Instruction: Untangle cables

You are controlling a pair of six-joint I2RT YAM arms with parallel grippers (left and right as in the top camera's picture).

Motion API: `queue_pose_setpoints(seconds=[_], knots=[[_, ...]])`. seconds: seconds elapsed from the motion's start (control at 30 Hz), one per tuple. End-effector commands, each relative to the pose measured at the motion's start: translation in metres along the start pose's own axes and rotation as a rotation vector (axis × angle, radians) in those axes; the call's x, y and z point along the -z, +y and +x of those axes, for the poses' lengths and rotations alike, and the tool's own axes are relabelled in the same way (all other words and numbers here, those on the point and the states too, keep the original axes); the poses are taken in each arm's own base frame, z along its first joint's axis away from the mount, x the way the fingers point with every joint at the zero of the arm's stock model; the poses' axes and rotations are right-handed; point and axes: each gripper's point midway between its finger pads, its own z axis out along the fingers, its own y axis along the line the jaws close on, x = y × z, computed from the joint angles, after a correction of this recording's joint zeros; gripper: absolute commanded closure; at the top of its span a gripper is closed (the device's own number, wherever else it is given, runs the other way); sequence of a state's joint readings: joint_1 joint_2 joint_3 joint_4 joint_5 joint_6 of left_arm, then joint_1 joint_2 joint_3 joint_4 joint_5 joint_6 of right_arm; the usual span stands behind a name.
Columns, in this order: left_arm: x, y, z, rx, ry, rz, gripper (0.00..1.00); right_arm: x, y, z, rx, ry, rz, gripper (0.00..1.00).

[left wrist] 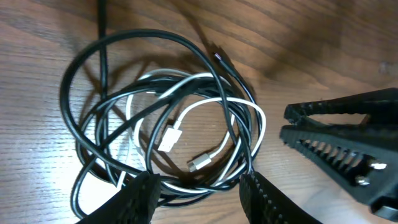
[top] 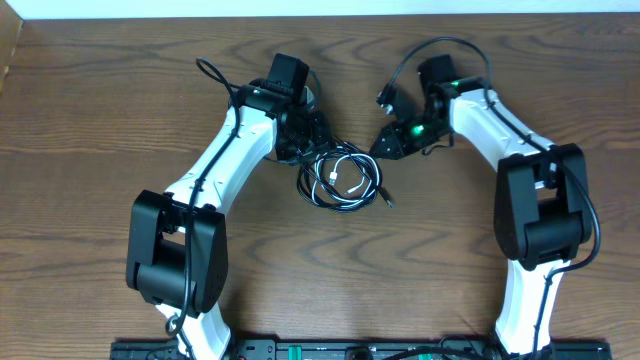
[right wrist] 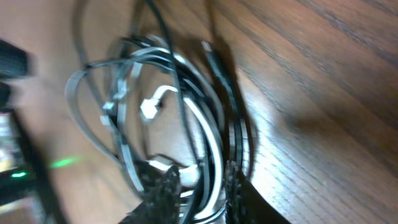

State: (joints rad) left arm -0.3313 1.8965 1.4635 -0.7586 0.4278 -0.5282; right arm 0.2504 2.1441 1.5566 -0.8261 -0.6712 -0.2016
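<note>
While straddling looped thin black cable and thin white cable, pictured nearest: unclenched left gripper; parted, empty right gripper just beside.

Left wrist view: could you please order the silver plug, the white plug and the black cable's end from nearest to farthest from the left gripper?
1. The silver plug, just above the left gripper, between its fingers.
2. The white plug, higher up, slightly left.
3. The black cable's end, near the top.
</note>
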Motion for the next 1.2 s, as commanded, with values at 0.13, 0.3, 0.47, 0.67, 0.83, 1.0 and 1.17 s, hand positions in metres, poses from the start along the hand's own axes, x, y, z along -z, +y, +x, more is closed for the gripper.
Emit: queue_pose_setpoints(seconds=[0.13, 0.3, 0.47, 0.67, 0.83, 1.0, 1.17], knots=[[-0.003, 0.010, -0.003, 0.007, -0.020, -0.053, 0.52, -0.001, -0.009, -0.005, 0.070, 0.034, 0.241, 0.77], [-0.007, 0.012, -0.002, 0.011, -0.012, -0.059, 0.52, -0.011, -0.016, -0.008, 0.096, 0.046, 0.364, 0.78], [-0.016, 0.018, 0.000, 0.020, 0.010, -0.073, 0.52, -0.026, -0.017, -0.003, 0.104, 0.078, 0.378, 0.80], [-0.022, 0.024, 0.005, 0.026, 0.026, -0.086, 0.52, -0.014, -0.048, -0.002, 0.015, 0.068, 0.576, 0.85], [-0.043, 0.040, 0.025, 0.019, 0.052, -0.126, 0.52, -0.014, -0.054, -0.002, 0.003, 0.066, 0.605, 0.85], [-0.055, 0.047, 0.030, 0.019, 0.047, -0.123, 0.52, -0.017, -0.056, 0.001, 0.000, 0.077, 0.605, 0.85], [-0.060, 0.059, 0.032, 0.054, 0.028, -0.166, 0.52, -0.014, -0.060, 0.003, -0.048, 0.067, 0.633, 0.86]])
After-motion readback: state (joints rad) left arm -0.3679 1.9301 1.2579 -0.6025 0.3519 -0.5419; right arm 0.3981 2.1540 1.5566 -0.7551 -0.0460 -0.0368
